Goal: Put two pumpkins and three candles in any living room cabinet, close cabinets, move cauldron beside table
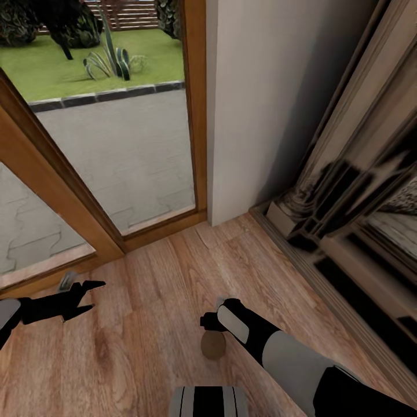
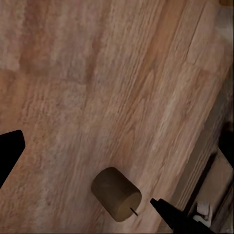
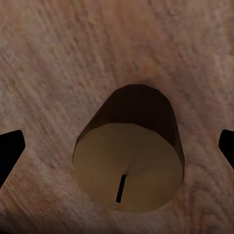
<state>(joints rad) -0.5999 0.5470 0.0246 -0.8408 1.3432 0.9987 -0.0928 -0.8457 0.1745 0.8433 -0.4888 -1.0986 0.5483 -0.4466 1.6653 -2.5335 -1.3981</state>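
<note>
The left end effector [image 1: 87,296] hovers at nine o'clock over the wooden floor [image 1: 145,301] with its black fingers spread and nothing between them, just inside a wood-framed glass door [image 1: 116,156] that looks out on paving and lawn. At six o'clock a candle [image 1: 213,345], a short tan cylinder with a dark wick, stands upright on the boards directly under the right end effector [image 1: 211,321], whose fingers [image 3: 10,151] are released and set wide to either side of it without touching. A brownish-beige moulded structure [image 1: 359,231] runs along the wall at three o'clock.
</note>
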